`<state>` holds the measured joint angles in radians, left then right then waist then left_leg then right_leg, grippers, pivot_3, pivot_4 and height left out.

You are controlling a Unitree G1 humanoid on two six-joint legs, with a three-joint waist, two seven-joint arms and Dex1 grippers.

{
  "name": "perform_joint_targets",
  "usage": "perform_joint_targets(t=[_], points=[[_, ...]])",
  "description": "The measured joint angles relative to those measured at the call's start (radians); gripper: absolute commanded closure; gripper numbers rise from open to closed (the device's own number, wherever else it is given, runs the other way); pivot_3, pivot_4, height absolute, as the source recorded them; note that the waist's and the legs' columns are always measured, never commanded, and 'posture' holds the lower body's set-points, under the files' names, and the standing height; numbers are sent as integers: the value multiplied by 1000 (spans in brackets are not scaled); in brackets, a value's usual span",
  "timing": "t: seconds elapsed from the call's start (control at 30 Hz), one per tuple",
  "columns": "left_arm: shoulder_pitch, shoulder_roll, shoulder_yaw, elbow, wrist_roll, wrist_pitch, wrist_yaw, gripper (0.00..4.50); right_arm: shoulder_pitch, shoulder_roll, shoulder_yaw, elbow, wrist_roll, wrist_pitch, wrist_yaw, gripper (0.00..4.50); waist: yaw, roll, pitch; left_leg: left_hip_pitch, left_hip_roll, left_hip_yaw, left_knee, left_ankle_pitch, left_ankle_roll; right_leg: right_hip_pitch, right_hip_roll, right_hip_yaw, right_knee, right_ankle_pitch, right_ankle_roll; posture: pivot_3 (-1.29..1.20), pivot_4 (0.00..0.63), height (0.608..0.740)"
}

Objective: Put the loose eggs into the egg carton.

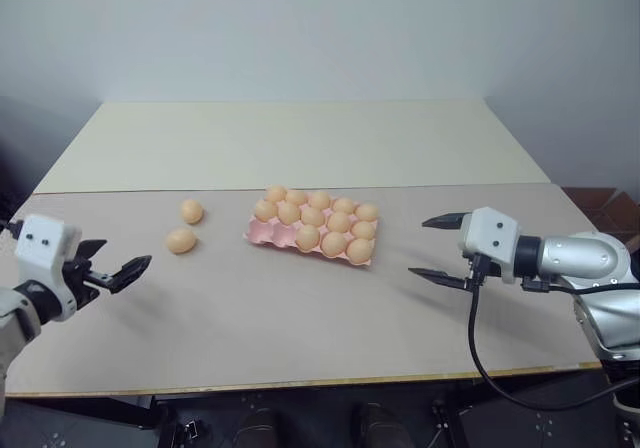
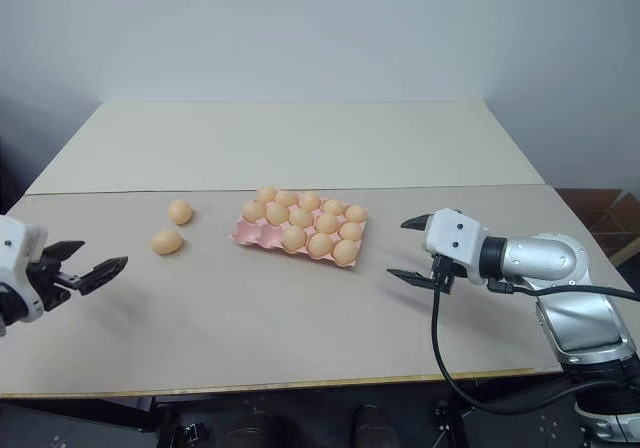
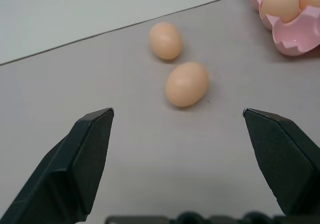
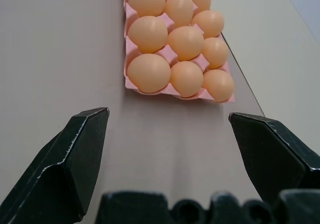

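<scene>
- Looks like a bare robot test room or lab.
- Plain white wall across the frame's top.
- Wide beige board tabletop filling the middle, uncluttered.

No text, label, brand, number or sign is showing anywhere in these views.
</scene>
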<state>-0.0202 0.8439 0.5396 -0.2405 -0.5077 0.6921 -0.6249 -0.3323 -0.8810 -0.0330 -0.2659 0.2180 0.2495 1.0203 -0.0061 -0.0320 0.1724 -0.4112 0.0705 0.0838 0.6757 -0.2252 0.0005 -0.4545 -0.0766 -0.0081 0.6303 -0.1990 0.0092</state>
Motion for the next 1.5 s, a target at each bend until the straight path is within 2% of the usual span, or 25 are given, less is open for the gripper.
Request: perform_joint_targets(t=[0.2,0.33,0.47,0.83,1.03,1.13,1.3,1.33,1.5], points=[[-157,-64,-154,138,63,-100,5,0,0,9,7,-8,1,14,-20,19,4,-1,-1,-1,0,0,1,0,0,0,0,1,0,4,6,0,150,740],[-277,-112,-245,288,132,-186,12,0,0,10,9,-12,1,29,-30,19,5,-2,-1,-2,-1,0,1,0,0,0,1,1,-1,6,3,0,150,740],[-338,-143,-285,391,165,-210,20,0,22,3,4,-30,1,41,-37,19,5,-2,-1,-2,-1,0,1,0,0,0,1,1,-1,7,3,0,150,740],[-394,-151,-313,554,194,-167,16,0,86,-12,-26,-79,-1,57,-68,19,6,-2,-1,-3,-1,-1,3,0,0,0,1,1,0,5,8,0,150,740],[-508,-174,-366,687,233,-207,-2,0,71,-11,-23,-74,-17,57,-88,19,16,-3,-2,-3,-2,-1,5,0,0,1,0,1,-1,6,9,0,150,740],[-540,-182,-382,761,251,-245,-30,573,65,-9,-21,-74,-19,59,-101,0,15,-3,-2,-3,-2,-1,4,0,0,1,0,2,-1,8,6,0,150,740],[-564,-201,-379,808,254,-283,-37,2096,76,-9,-21,-74,-22,63,-116,0,17,-4,-2,-4,-2,-1,4,0,0,1,0,1,-1,8,6,0,150,740],[-567,-203,-379,815,255,-287,-35,2290,78,-9,-21,-74,-22,64,-117,0,17,-4,-2,-3,-2,-1,4,0,0,1,0,1,-1,8,6,0,150,740],[-567,-208,-381,818,261,-297,-45,2332,86,-9,-21,-78,-22,68,-128,0,17,-4,-2,-3,-2,-1,5,0,0,1,0,2,-1,7,9,0,150,740]])
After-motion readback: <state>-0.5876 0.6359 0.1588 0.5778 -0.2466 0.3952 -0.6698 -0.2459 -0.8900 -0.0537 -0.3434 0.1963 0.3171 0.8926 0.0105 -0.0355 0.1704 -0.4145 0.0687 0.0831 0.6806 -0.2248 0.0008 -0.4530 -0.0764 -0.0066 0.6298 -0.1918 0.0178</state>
